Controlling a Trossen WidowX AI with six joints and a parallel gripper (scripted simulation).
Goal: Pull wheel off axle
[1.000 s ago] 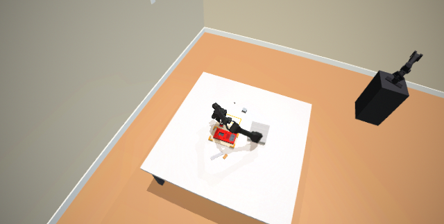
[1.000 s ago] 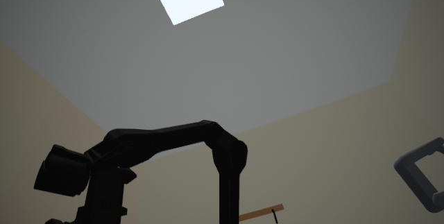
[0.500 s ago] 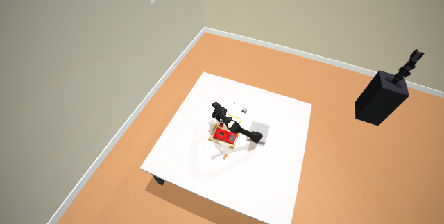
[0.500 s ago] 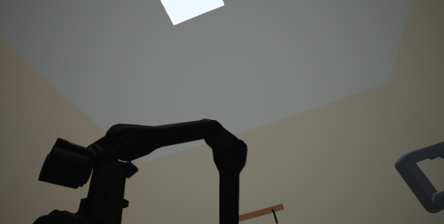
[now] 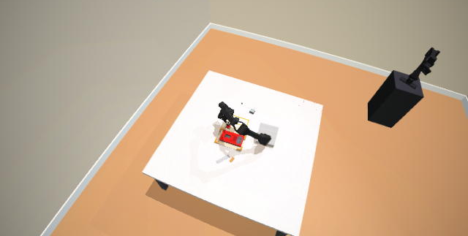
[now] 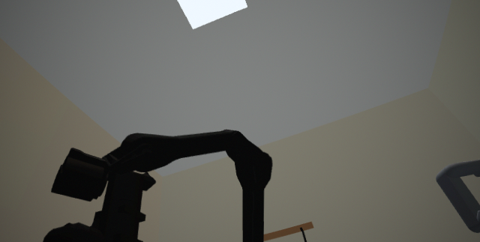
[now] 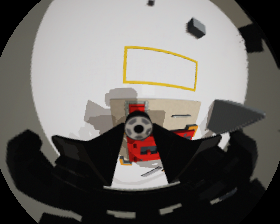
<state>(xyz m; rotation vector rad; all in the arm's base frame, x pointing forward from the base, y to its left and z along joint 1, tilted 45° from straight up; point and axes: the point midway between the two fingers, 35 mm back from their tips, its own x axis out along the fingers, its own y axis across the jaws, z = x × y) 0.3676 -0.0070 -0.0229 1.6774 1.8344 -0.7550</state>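
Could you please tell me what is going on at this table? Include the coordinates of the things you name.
A black robot arm (image 5: 243, 129) (image 6: 202, 144) is working over the table (image 5: 183, 148). Its end effector (image 7: 138, 125) is shut on a small wheel (image 7: 132, 134). The wheel looks to be above the red fixture (image 5: 227, 142) (image 7: 136, 153), not in the yellow-outlined area (image 7: 124, 65); whether it is fully off its axle, I cannot tell.
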